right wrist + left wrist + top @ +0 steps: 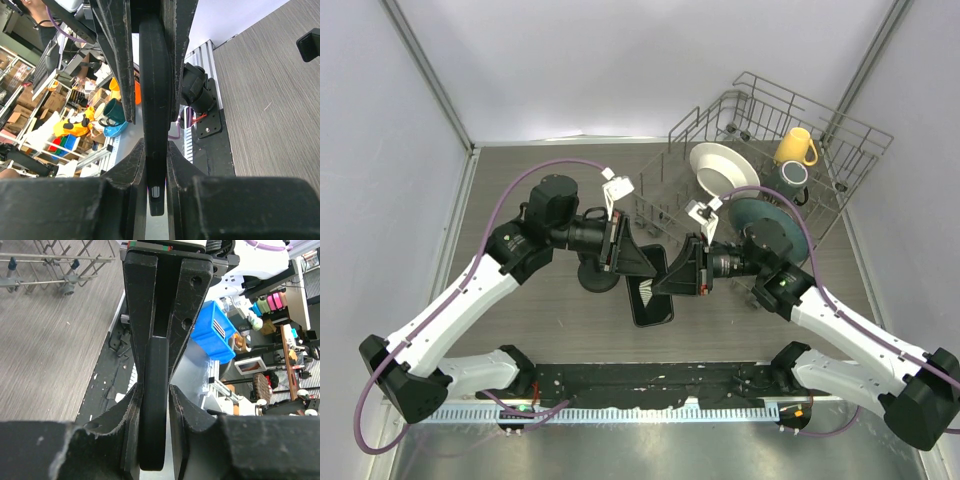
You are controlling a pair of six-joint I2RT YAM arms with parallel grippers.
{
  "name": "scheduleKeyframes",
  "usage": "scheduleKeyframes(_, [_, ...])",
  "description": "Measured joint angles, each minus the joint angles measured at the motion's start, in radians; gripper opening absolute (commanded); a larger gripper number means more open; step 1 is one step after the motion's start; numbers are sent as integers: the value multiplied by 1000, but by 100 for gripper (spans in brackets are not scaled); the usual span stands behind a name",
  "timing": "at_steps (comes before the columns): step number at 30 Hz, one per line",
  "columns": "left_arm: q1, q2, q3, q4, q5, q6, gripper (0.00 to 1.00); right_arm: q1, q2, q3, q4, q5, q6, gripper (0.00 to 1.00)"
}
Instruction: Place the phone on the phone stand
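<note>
Over the middle of the grey wood-grain table, we find the thin flat black phone apparently lifted off the surface and held by the right arm. The left gripper is still closing around it and the right gripper is clamped on its faces (both wrist views show the slab edge-on between the fingers). We judge this a hand-over or regrasp, with placing not yet begun. The small black phone stand with a round disc base sits just to the left, partly under the left gripper. Next, one pincer should release so the other can carry the phone over and lower it into the cradle.
</note>
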Motion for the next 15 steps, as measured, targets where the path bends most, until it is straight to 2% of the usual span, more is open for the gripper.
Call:
scheduleKeyframes(2, [0, 0, 0, -8, -4, 6, 20, 1, 0, 0, 0, 0, 0, 1])
scheduleKeyframes(3, [0, 0, 0, -11, -8, 8, 8, 2, 0, 0, 0, 0, 1, 1])
scheduleKeyframes(4, [0, 0, 0, -15, -11, 14, 0, 4, 0, 0, 1, 1, 1, 1])
scheduleKeyframes(6, [-1, -1, 5, -29, -19, 45, 0, 6, 3, 0, -1, 2, 8, 4])
scheduleKeyframes(7, [-3, -2, 12, -40, -34, 51, 0, 7, 5, 0, 0, 5, 7, 19])
scheduleKeyframes(9, [-6, -12, 21, -65, -82, 68, 0, 7, 13, 6, -6, 14, -3, 41])
scheduleKeyframes(10, [-10, -19, 27, -85, -117, 72, 0, 10, 18, 12, -16, 20, -10, 65])
scheduleKeyframes(11, [-14, -29, 34, -105, -166, 76, 0, 13, 25, 23, -36, 44, -23, 78])
scheduleKeyframes(12, [-18, -41, 42, -130, -217, 82, 0, 13, 30, 34, -61, 67, -32, 84])
scheduleKeyframes(15, [-14, -77, 71, -215, -380, 97, 0, 10, 29, 58, -127, 150, -80, 85])
